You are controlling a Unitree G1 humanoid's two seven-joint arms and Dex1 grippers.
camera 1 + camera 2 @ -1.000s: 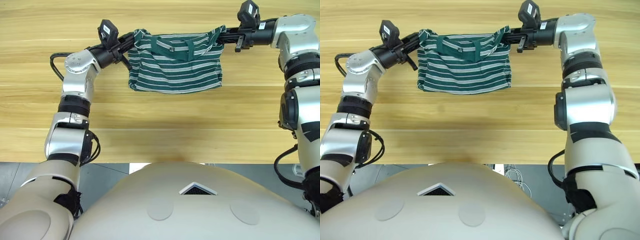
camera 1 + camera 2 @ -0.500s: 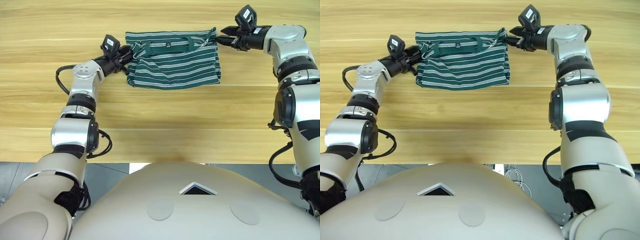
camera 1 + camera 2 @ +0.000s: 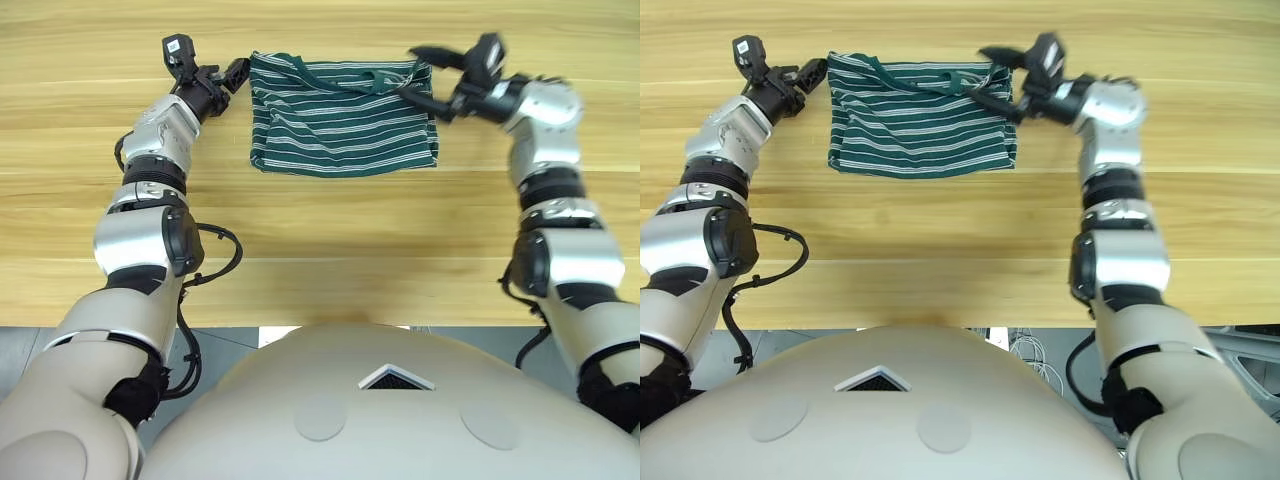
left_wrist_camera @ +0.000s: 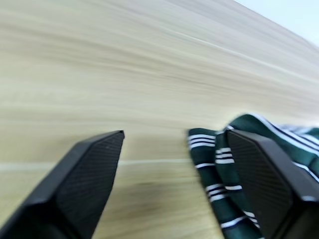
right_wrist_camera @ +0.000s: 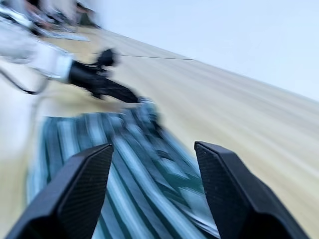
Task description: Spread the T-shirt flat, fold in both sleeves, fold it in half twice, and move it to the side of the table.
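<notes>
- While the T-shirt [image 3: 343,118] is lying folded into a rectangle on the far part of the table [image 3: 320,240], its long axis is running left to right and its collar edge is facing away from the robot.
- The left arm is lying stretched forward with its wrist angling inward. The left gripper [image 3: 228,76] is sitting just beside the shirt's far left corner, its fingers standing apart and gripping nothing.
- The right arm is pointing forward with its wrist bending inward. The right gripper [image 3: 410,72] is hovering at the far right corner, its fingers spreading wide and holding nothing.
</notes>
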